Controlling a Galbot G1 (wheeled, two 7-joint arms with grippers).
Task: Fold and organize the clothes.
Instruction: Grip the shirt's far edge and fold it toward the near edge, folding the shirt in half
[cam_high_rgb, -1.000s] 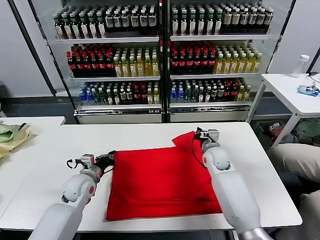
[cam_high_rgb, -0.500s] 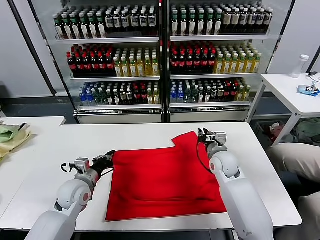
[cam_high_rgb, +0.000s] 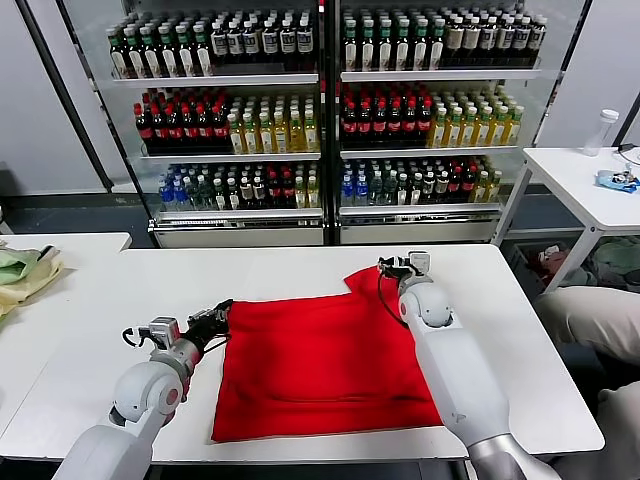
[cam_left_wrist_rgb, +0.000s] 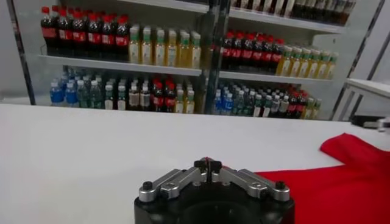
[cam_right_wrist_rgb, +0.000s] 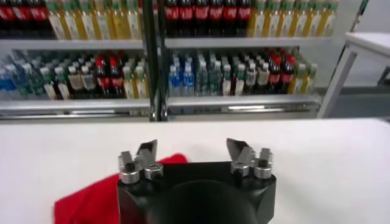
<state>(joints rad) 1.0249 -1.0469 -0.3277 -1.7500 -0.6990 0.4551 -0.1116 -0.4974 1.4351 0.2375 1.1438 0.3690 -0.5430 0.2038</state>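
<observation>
T-shirt (cam_high_rgb: 325, 365) print hidden underneath

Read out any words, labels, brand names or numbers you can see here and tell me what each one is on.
No text can be read.
Bottles on the shelves: labels too small and blurred to read.
Red T-shirt: only plain fabric shows, no print or lettering.
White table: no markings.

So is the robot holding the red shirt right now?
The right gripper is open and holds nothing. The left gripper is shut at the red shirt's left edge, pinching the cloth.
</observation>
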